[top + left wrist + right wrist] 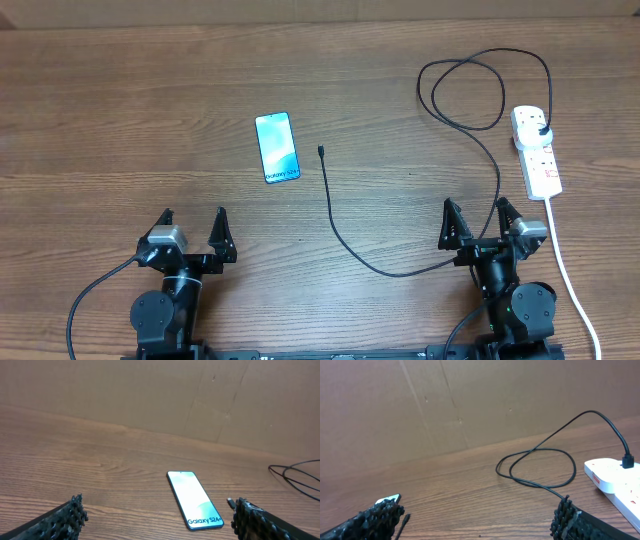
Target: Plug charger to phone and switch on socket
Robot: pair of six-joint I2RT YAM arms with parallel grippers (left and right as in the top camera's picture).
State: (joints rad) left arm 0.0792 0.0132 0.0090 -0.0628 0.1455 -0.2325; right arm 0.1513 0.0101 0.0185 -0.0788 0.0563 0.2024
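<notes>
The phone [277,147] lies flat on the wooden table, blue screen up, "Galaxy" text at its near end; it also shows in the left wrist view [194,499]. The black charger cable [360,255] runs from its free connector tip [321,152], just right of the phone, round a loop [462,92] to a black plug [541,128] seated in the white socket strip [536,150]. My left gripper [193,232] is open and empty, near the front edge, short of the phone. My right gripper [478,222] is open and empty over the cable, left of the strip.
The strip's thick white cord [570,275] runs down the right side past my right arm. A brown cardboard wall [160,395] stands behind the table. The cable loop [535,467] and the strip [615,477] show in the right wrist view.
</notes>
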